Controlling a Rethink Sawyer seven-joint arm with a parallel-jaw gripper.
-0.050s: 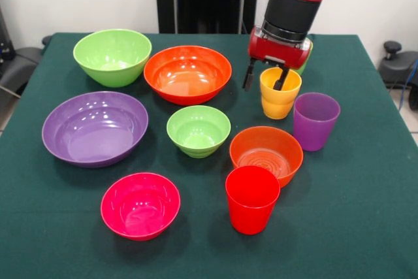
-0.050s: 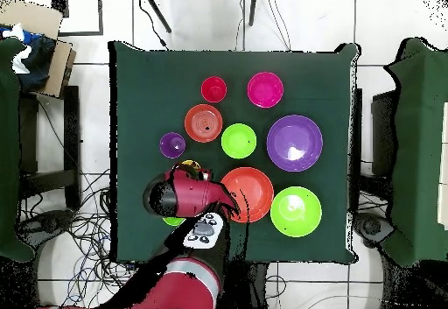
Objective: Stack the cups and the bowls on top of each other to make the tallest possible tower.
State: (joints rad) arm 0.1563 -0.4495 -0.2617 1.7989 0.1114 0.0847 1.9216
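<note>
The green-clothed table (image 1: 366, 227) carries everything, with nothing yet stacked. The large purple bowl (image 1: 95, 129) is seen at the left of the front view, with the large lime green bowl (image 1: 112, 57) behind it and the large orange bowl (image 1: 187, 74) beside that one. The small lime green bowl (image 1: 198, 131) sits in the middle, the small orange bowl (image 1: 266, 153) to its right, the magenta-pink bowl (image 1: 140, 205) nearest the camera. The red cup (image 1: 252, 198) stands just in front of the small orange bowl, and the purple cup (image 1: 316, 120) just beside the yellow cup (image 1: 280, 93). A sliver of the light green cup (image 1: 305, 60) shows behind the wrist.

The gripper (image 1: 264, 76) is held at the yellow cup with its jaws spread, one tip outside the rim and one over the mouth; contact cannot be confirmed. The cup is judged light, stiff and slippery, so a pinch across the wall just below the rim is advised.
</note>
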